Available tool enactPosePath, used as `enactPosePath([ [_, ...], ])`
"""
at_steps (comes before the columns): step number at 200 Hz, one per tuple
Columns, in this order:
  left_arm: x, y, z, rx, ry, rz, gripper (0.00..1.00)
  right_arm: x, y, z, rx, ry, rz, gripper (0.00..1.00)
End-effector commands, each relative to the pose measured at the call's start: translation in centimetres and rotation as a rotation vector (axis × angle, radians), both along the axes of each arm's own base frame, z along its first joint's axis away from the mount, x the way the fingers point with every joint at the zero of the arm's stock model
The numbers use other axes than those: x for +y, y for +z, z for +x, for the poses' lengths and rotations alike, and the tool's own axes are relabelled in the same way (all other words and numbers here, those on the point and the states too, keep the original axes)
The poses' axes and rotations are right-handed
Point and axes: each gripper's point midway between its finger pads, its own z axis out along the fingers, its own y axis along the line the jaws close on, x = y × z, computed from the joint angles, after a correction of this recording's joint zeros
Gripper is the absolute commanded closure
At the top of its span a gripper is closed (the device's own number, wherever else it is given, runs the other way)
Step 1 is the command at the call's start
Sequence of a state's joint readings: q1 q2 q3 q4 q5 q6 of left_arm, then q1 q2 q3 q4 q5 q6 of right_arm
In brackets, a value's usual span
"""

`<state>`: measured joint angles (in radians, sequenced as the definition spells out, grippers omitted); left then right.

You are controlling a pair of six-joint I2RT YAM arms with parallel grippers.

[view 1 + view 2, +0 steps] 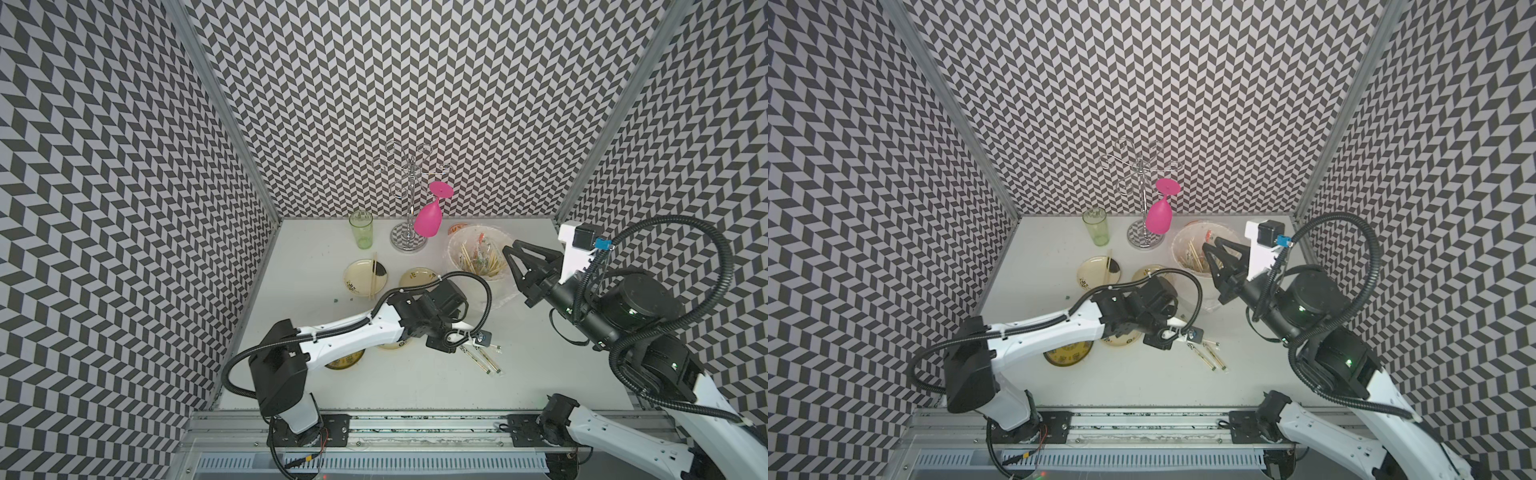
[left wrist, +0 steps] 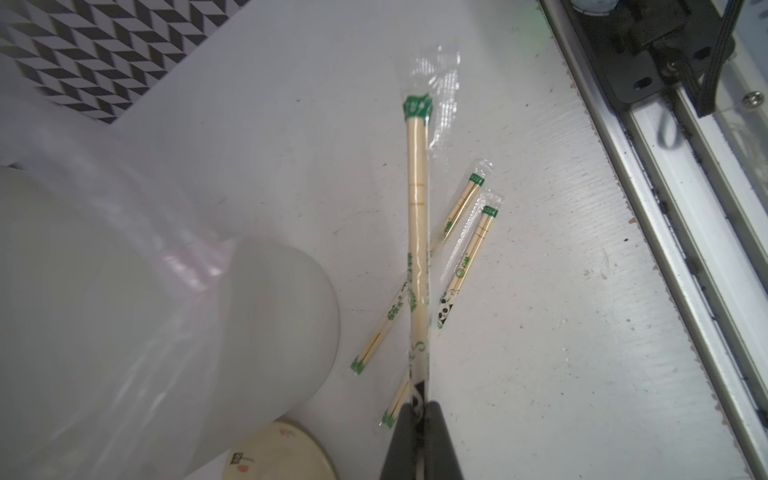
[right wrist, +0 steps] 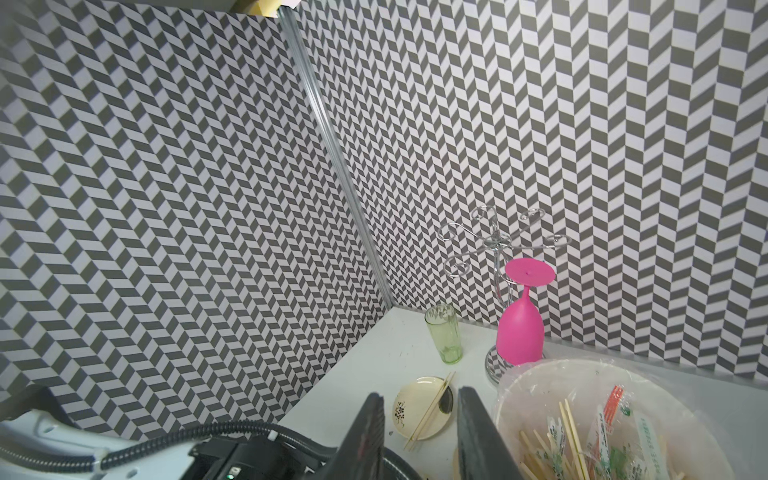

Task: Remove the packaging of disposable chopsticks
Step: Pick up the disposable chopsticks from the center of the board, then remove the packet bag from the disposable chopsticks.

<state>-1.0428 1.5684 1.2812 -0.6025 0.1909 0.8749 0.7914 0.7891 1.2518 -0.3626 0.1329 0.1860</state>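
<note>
My left gripper (image 2: 419, 409) is shut on the panda-printed end of one packaging sleeve (image 2: 417, 216). A pair of disposable chopsticks is still inside it, and it hangs above the table. Two more wrapped pairs (image 2: 459, 208) (image 2: 478, 245) lie on the table below it, and show in both top views (image 1: 484, 360) (image 1: 1210, 354). In those views the left wrist hides the jaws. My right gripper (image 1: 511, 246) (image 1: 1212, 244) (image 3: 419, 392) is open and holds nothing, raised at the near rim of the white bucket (image 1: 455, 245). A bare pair of chopsticks (image 1: 374, 274) (image 3: 432, 409) lies across a plate (image 1: 356, 270).
The bag-lined bucket (image 3: 540, 370) holds loose sticks and used wrappers. A green glass (image 1: 360, 229) and a wire rack (image 1: 409, 199) with a hanging pink goblet (image 1: 428, 220) stand at the back. Other plates (image 1: 415, 276) (image 1: 345, 365) lie around the left arm. The front rail (image 2: 648, 174) borders the table.
</note>
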Motion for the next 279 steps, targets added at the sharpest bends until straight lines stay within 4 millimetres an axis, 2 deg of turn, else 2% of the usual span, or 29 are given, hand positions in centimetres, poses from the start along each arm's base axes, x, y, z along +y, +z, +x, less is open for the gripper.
enactPosePath([
  [1,1.7,3.1,-0.3,0.005,0.019,-0.095,1.00,0.4,3.7,-1.4,-0.137,0.061,0.021,0.69],
  [23,3.1,7.4,0.8,0.026,0.082,-0.267,1.00,0.6,5.0,-1.7,-0.195,0.074,0.024,0.69],
  [55,5.1,16.0,2.7,0.070,0.214,-0.634,1.00,1.4,6.7,-1.7,-0.248,0.102,0.048,0.69],
  [91,7.4,23.0,1.1,0.226,0.128,-0.880,1.00,3.8,8.5,-2.6,-0.306,0.229,0.067,0.69],
  [111,8.5,24.9,0.8,0.323,0.085,-0.943,1.00,5.2,9.1,-3.9,-0.360,0.334,0.044,0.69],
  [123,8.7,25.3,1.4,0.323,0.109,-0.941,1.00,6.1,9.0,-4.6,-0.396,0.390,-0.007,0.67],
  [130,8.8,25.5,2.1,0.284,0.144,-0.933,1.00,6.7,8.7,-4.6,-0.403,0.410,-0.061,0.63],
  [144,9.5,25.3,3.8,0.188,0.250,-0.897,1.00,7.3,7.9,-4.5,-0.417,0.423,-0.188,0.61],
  [162,11.4,24.4,6.8,0.018,0.429,-0.810,1.00,7.2,6.2,-3.1,-0.389,0.370,-0.338,0.61],
  [175,13.3,23.6,9.0,-0.124,0.583,-0.736,1.00,6.7,5.8,-1.3,-0.326,0.285,-0.359,0.61],
  [185,14.4,22.9,9.7,-0.251,0.645,-0.657,1.00,6.6,5.3,0.0,-0.266,0.239,-0.360,0.63],
  [202,15.7,21.4,10.0,-0.479,0.678,-0.516,1.00,8.0,3.9,1.1,-0.148,0.270,-0.361,0.63],
  [223,17.1,20.5,10.3,-0.704,0.686,-0.407,1.00,10.6,1.9,0.8,-0.004,0.412,-0.373,0.61],
  [241,17.5,21.0,10.0,-0.773,0.658,-0.386,1.00,11.4,0.8,0.7,0.088,0.460,-0.357,0.61],
  [279,17.0,21.3,8.3,-0.894,0.528,-0.349,1.00,11.5,-2.6,1.3,0.259,0.458,-0.304,0.60],
])
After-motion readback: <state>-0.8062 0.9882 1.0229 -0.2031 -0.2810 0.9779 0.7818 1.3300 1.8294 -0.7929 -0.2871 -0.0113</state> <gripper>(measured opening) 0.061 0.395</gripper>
